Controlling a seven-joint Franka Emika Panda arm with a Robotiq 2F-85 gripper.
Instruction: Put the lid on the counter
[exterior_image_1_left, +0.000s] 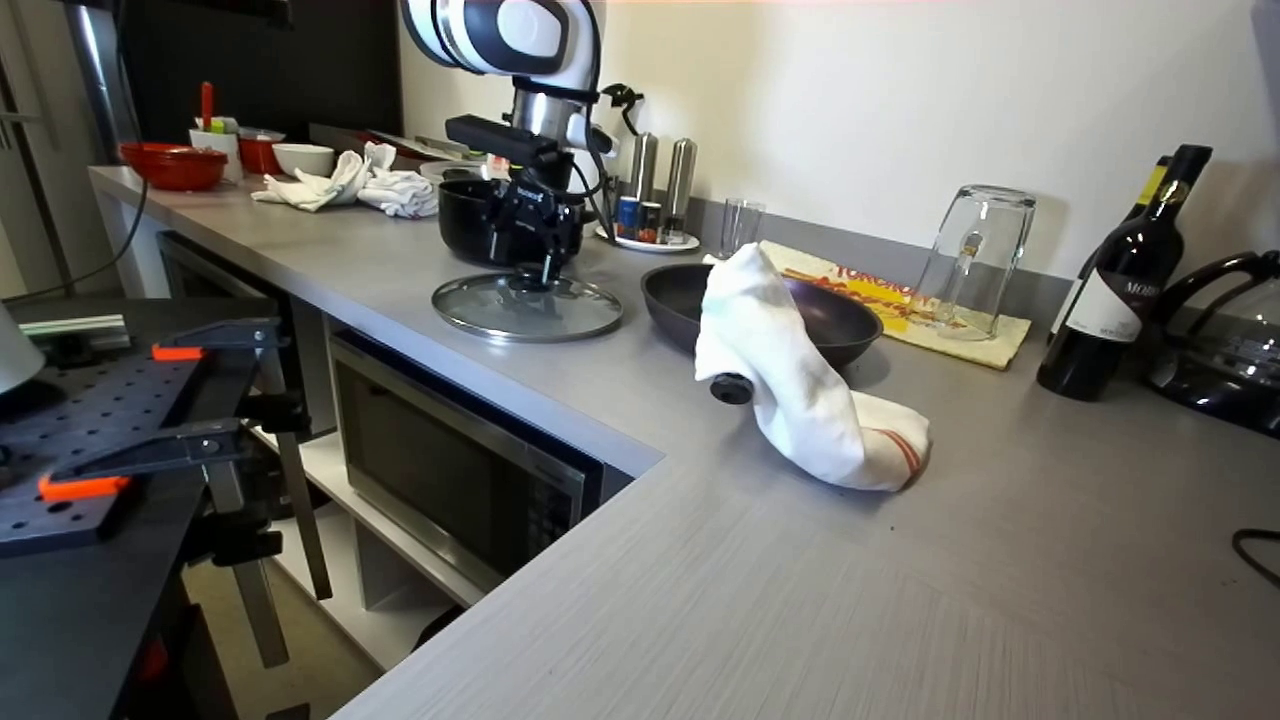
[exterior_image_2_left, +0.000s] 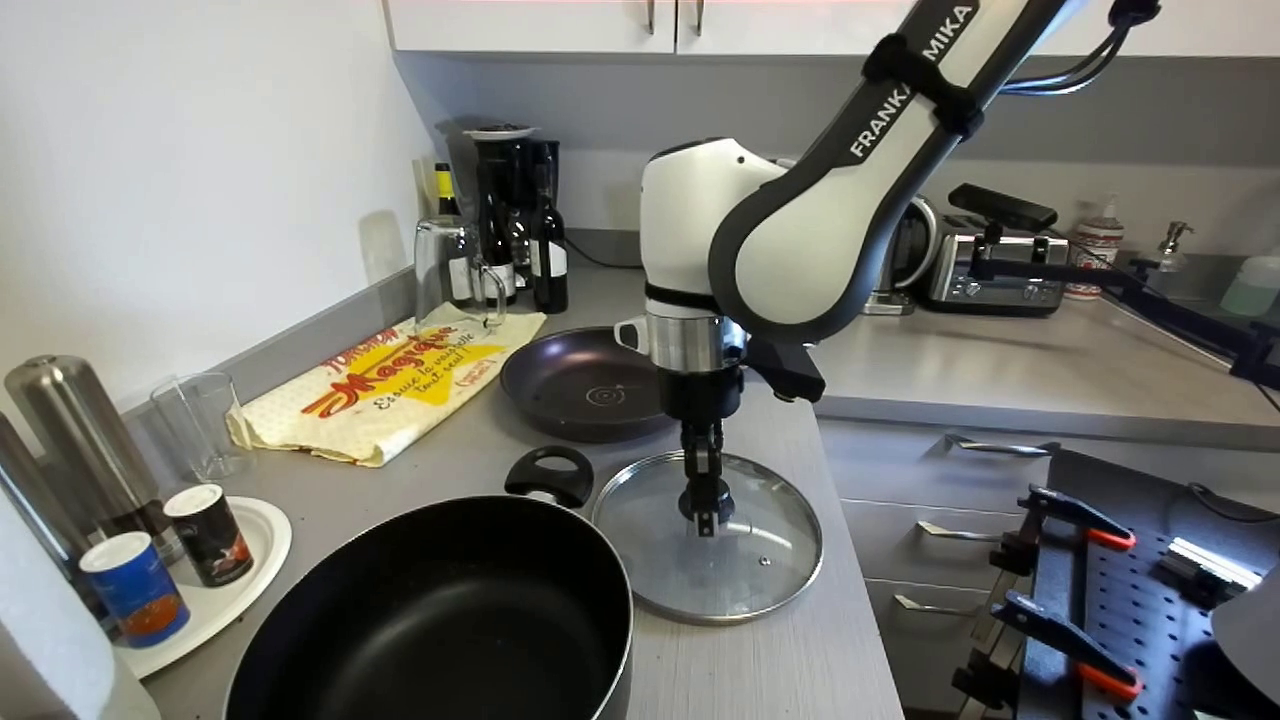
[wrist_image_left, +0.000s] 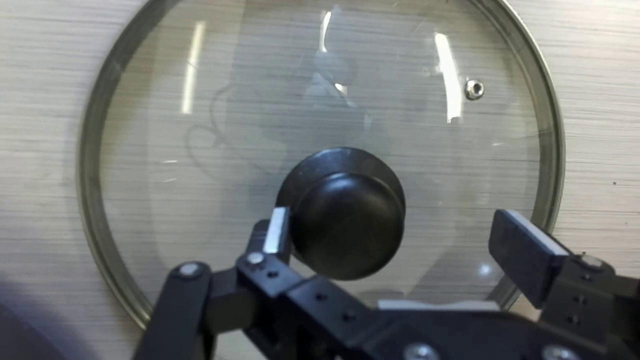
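Observation:
The round glass lid lies flat on the grey counter; it shows in both exterior views (exterior_image_1_left: 527, 314) (exterior_image_2_left: 725, 580) and fills much of the wrist view (wrist_image_left: 320, 110). The counter (exterior_image_1_left: 900, 600) also shows in the other views (exterior_image_2_left: 760, 660) (wrist_image_left: 30, 150). The lid's dark knob (wrist_image_left: 347, 225) is at its middle. My gripper (wrist_image_left: 400, 242) is open and low over the lid, with the knob between its fingers. In the wrist view the left finger is right beside the knob, perhaps touching; the right finger is well apart. The gripper also shows in both exterior views (exterior_image_1_left: 540, 272) (exterior_image_2_left: 706, 522).
A black pot (exterior_image_1_left: 465, 225) (exterior_image_2_left: 430, 640) stands close beside the lid. A dark frying pan (exterior_image_1_left: 665, 300) (exterior_image_2_left: 570, 385) is on the other side, with a white cloth (exterior_image_1_left: 790, 380) by its handle. A plate with cups (exterior_image_2_left: 265, 555) and a glass mug (exterior_image_1_left: 975, 255) stand near the wall.

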